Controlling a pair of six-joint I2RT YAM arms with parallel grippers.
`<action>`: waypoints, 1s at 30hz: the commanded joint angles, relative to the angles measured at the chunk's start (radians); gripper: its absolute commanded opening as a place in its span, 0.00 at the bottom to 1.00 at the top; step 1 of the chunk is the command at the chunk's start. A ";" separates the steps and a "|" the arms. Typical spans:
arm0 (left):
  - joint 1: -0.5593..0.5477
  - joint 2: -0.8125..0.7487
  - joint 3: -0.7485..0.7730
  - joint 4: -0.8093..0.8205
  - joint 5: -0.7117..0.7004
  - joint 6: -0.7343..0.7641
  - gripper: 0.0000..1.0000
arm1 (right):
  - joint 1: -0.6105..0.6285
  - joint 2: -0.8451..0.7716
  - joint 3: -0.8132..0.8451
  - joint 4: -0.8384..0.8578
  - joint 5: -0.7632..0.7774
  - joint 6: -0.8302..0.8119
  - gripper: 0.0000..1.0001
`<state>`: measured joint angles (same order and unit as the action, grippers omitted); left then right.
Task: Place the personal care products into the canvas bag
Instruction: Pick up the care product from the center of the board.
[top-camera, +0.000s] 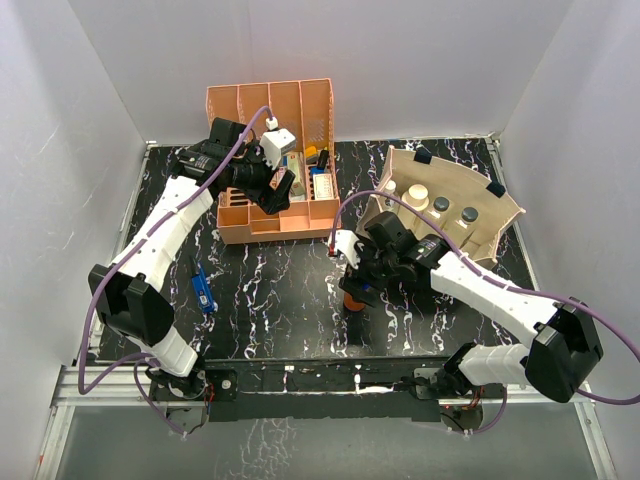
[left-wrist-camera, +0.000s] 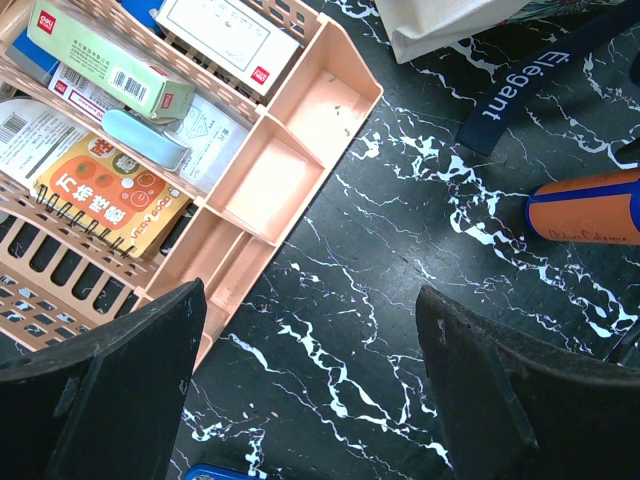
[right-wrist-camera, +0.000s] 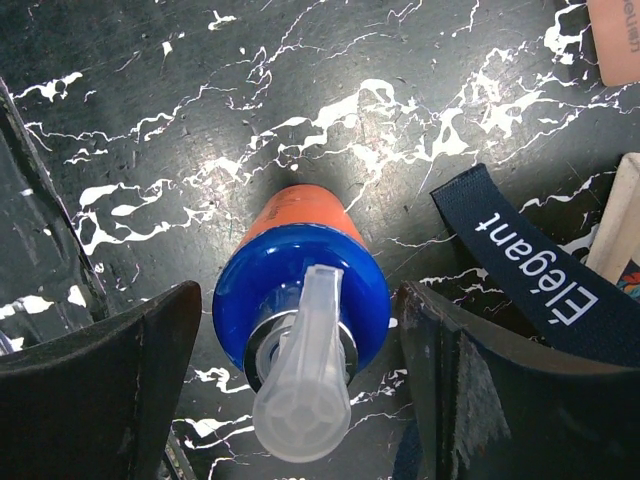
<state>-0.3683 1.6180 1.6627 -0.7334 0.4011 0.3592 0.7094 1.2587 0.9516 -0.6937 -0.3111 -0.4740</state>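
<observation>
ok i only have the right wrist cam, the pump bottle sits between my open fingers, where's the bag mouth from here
observer: in the top view the canvas bag sits just beyond the right gripper and to its right, with its mouth open toward that camera.
operator: any bottle left out besides mine
observer: no, but a pair of blue-handled scissors lies on the table over on the left arm's side.
</observation>
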 joint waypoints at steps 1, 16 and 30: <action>0.003 -0.021 0.000 -0.008 0.021 0.006 0.84 | -0.006 -0.012 0.013 0.054 -0.008 0.004 0.81; 0.003 -0.018 0.004 -0.008 0.022 0.006 0.85 | -0.013 -0.002 0.028 0.064 -0.014 0.016 0.62; -0.011 0.030 0.041 0.008 0.043 -0.010 0.85 | -0.054 -0.033 0.231 -0.049 -0.025 0.072 0.08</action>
<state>-0.3691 1.6287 1.6630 -0.7322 0.4114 0.3580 0.6632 1.2648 1.0534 -0.7650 -0.3161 -0.4294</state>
